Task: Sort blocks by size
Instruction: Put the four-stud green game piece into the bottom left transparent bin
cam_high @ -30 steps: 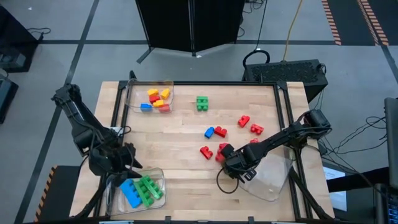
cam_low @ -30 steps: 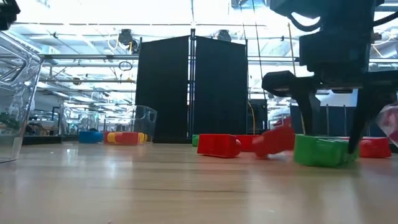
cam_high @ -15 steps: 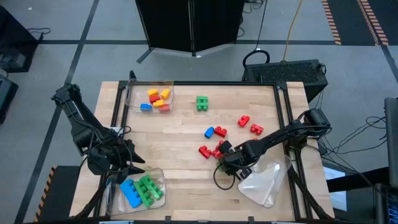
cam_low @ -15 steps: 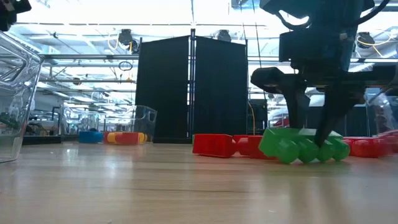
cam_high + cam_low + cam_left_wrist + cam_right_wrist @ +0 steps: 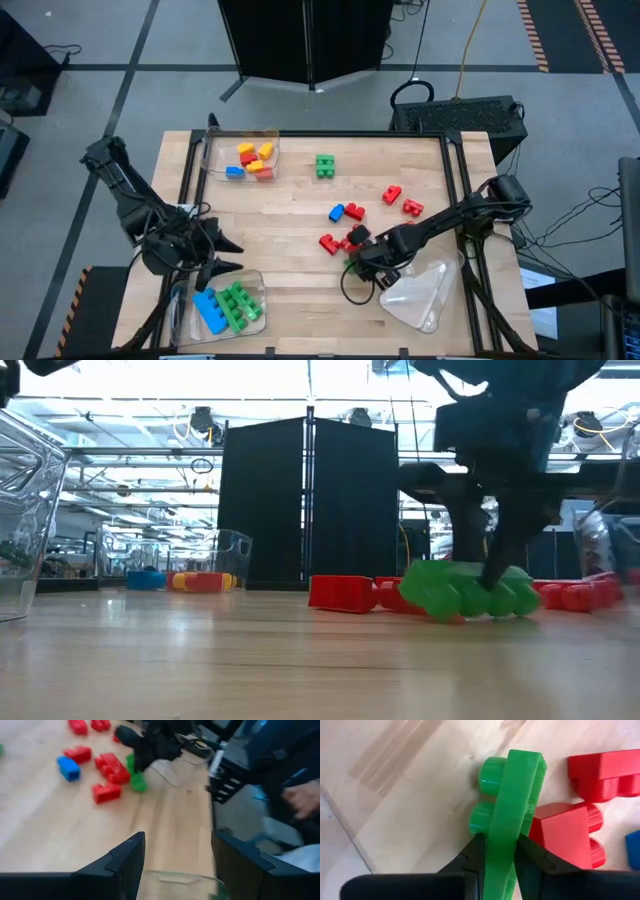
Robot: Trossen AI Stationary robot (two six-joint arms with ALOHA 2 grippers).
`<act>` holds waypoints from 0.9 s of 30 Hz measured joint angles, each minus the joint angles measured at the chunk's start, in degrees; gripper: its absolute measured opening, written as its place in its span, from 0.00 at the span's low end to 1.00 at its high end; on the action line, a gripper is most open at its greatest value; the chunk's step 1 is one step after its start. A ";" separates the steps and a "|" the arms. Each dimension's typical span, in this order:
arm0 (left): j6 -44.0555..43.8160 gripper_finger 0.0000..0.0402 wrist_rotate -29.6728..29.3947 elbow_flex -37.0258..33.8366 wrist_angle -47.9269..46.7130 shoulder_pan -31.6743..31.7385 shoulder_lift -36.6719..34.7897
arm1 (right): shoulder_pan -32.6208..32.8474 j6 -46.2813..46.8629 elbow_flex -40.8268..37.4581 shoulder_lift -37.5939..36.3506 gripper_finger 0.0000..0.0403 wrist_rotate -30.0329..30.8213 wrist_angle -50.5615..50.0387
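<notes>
My right gripper (image 5: 355, 262) is shut on a long green brick (image 5: 512, 805) at the table's near right, beside a cluster of red bricks (image 5: 352, 240); the brick also shows in the low view (image 5: 465, 590). My left gripper (image 5: 225, 255) is open and empty above the far edge of a clear tray (image 5: 255, 285) holding long blue and green bricks. A second clear tray (image 5: 215, 165) at the far left holds small yellow, red, blue and orange bricks. Loose on the table lie a green brick (image 5: 325, 166), a blue brick (image 5: 337, 212) and red bricks (image 5: 391, 194). My right gripper pinches the long green brick between its two fingers, one finger (image 5: 475, 855) on the studded face, the other on the opposite face. The fingers come from above and lie across the brick. The brick is turned on its side and tilted, low over the table; whether it touches, I cannot tell.
A third clear tray (image 5: 420, 295) lies tipped at the table's near right corner, just behind my right gripper. A red brick (image 5: 565, 832) lies against the green brick. A person's hand (image 5: 302, 800) shows beyond the table's near edge.
My right gripper has gone toward the table's left edge with the long green brick, away from the tipped clear tray, and the brick has tilted. The clear tray at the near right has shifted and tipped. My left gripper has moved a little toward the table's right.
</notes>
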 joint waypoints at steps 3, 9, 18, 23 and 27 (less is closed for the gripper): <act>3.49 0.57 -3.24 0.00 -0.74 0.91 1.01 | -0.04 0.66 2.35 0.08 0.15 2.42 -0.08; 8.19 0.57 -9.70 0.00 0.02 3.30 5.16 | 0.00 0.12 7.45 0.07 0.15 5.41 0.39; 9.40 0.59 -14.16 0.00 9.54 7.90 15.34 | 0.01 -1.91 11.42 -0.01 0.14 20.70 7.65; 9.26 0.69 -14.10 0.00 13.99 12.20 21.03 | -0.04 -4.13 11.43 -0.01 0.13 26.26 14.00; 12.15 0.77 -13.73 0.00 16.02 15.10 23.97 | -0.07 -5.00 11.43 -0.03 0.11 27.18 15.38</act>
